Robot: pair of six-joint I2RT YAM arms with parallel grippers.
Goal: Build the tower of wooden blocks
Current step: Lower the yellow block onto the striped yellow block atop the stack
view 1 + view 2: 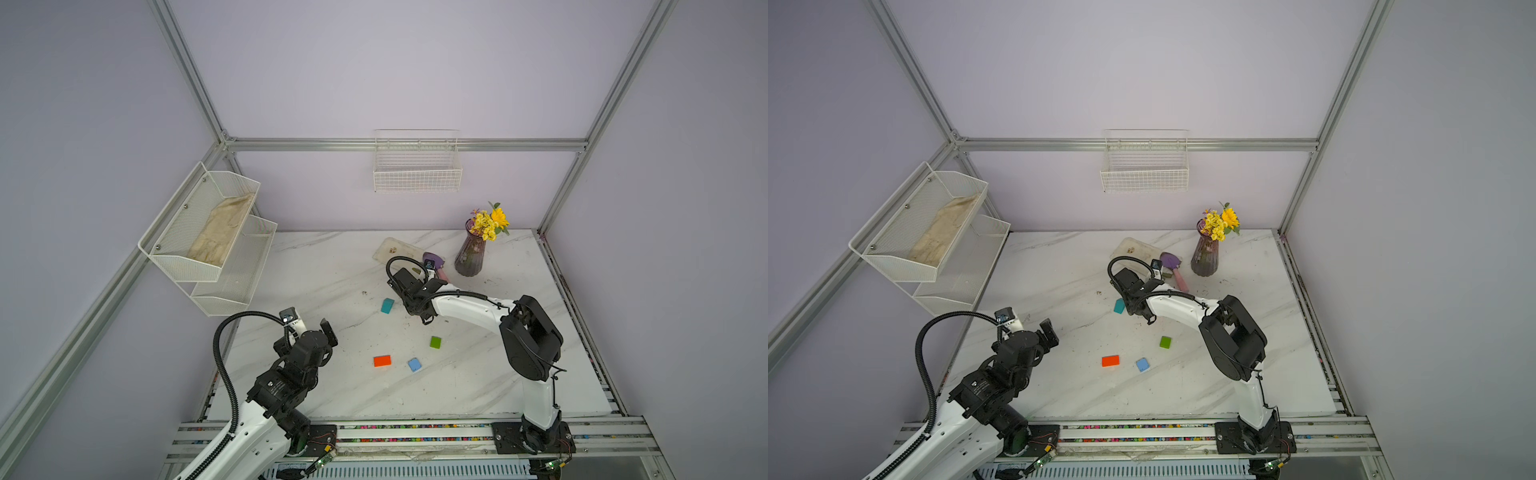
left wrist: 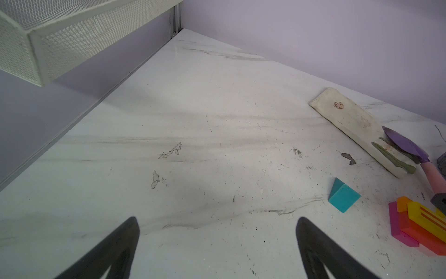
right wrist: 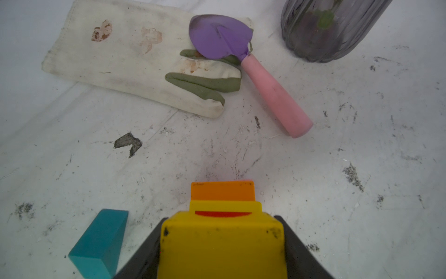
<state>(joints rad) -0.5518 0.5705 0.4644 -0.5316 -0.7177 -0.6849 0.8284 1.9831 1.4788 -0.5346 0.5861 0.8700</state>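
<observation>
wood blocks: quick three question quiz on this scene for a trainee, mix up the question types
1. True or false: the left gripper holds a block.
2. By the right wrist view, which colour of block does the right gripper clamp? A pink B yellow C purple
3. How many single blocks lie loose on the table in both top views?

Key
1. False: its jaws stand wide apart with nothing between them.
2. B: the yellow block.
3. Four: the teal block, green block, orange-red block and blue block.
</observation>
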